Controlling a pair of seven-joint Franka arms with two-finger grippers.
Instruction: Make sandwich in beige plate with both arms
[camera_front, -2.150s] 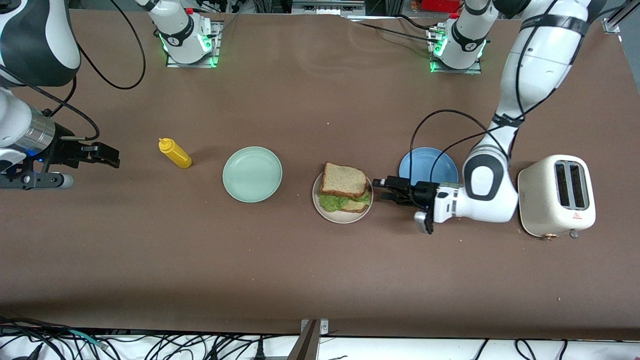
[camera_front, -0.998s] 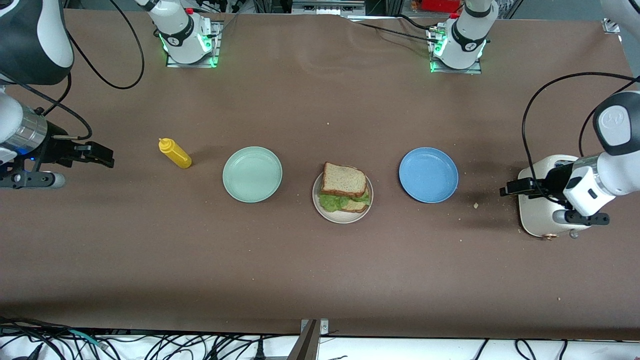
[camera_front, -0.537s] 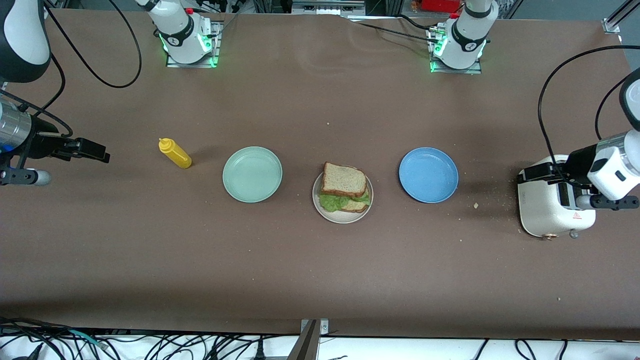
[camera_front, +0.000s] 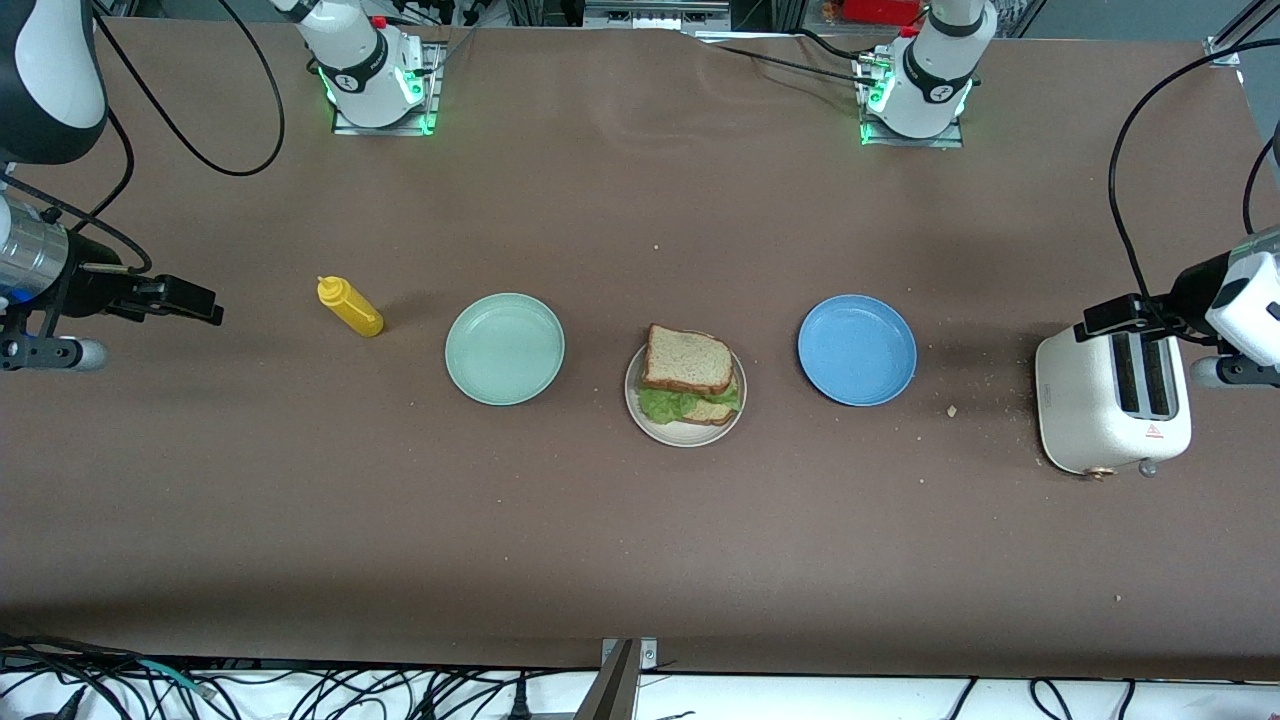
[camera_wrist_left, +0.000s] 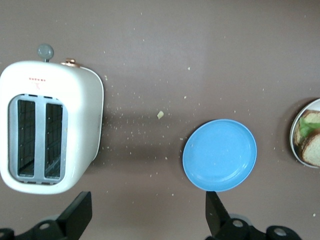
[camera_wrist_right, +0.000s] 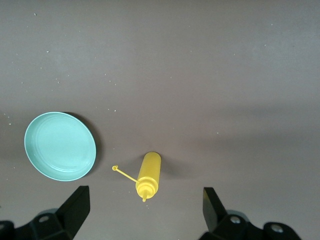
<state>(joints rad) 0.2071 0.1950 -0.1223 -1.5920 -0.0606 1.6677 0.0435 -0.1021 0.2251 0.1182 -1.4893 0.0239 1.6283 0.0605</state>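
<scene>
On the bench (camera_front: 640, 540), at its middle, the sandwich (camera_front: 690, 378) is sitting assembled in the beige plate (camera_front: 684, 431): one toast slice on top, lettuce showing at the edge nearer the front camera, a second slice beneath, the top slice skewed slightly off the lower one. The plate is lying between the mint-green plate (camera_front: 505, 349), toward the right arm's end, and the blue plate (camera_front: 857, 350), toward the left arm's end. The left end effector (camera_front: 1108, 318) is hanging over the toaster (camera_front: 1112, 402), fingers spread wide in the left wrist view and gripping nothing. The right end effector (camera_front: 190, 301) is hovering over bare bench past the yellow squeeze bottle (camera_front: 350, 307), at the right arm's end, likewise spread and empty. Both are standing well apart from the sandwich, which is lying toward bench centre from each. The left one looks somewhat nearer to it, with only the blue plate between; the right has the bottle and the mint-green plate in its line. Judgement: stacking looks finished and both arms appear to be parking. If any correction is wanted, squaring the top slice would fall to the left arm.
</scene>
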